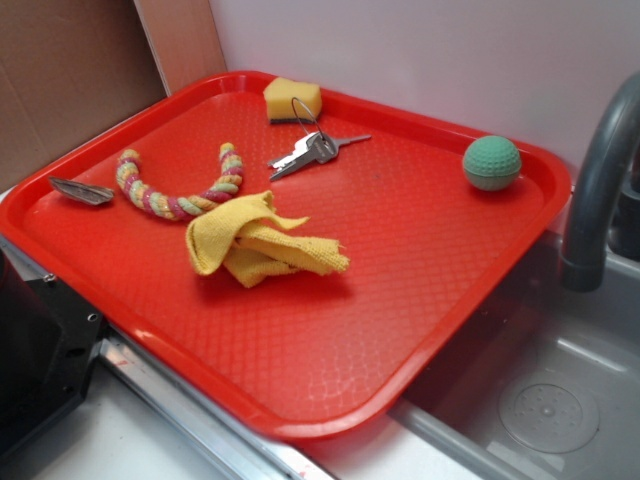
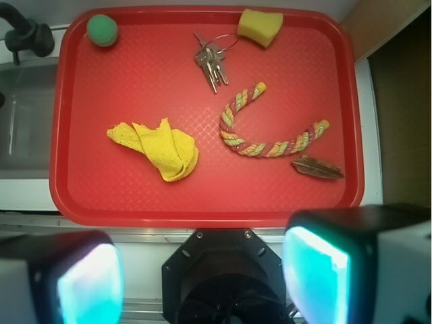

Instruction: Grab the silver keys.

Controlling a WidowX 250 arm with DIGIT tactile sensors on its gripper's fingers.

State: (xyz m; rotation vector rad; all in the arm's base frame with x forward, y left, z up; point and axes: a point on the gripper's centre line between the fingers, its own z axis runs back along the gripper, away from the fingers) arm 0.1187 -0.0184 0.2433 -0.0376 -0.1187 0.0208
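Observation:
The silver keys (image 1: 310, 151) lie flat on the red tray (image 1: 420, 300), on a thin wire ring, just in front of a yellow sponge (image 1: 292, 100). From the wrist view the keys (image 2: 212, 62) sit near the tray's far edge, left of the sponge (image 2: 260, 27). My gripper (image 2: 202, 277) is high above the tray's near edge, open, with nothing between its two pale pads (image 2: 316, 273). It is far from the keys. The exterior view does not show the gripper.
On the tray (image 2: 270, 196) also lie a crumpled yellow cloth (image 2: 160, 150), a curved striped rope toy (image 2: 266, 138), a grey-brown leaf-shaped piece (image 2: 317, 168) and a green ball (image 2: 102, 30). A sink with a dark faucet (image 1: 598, 190) borders the tray. The robot base (image 2: 219, 277) is below.

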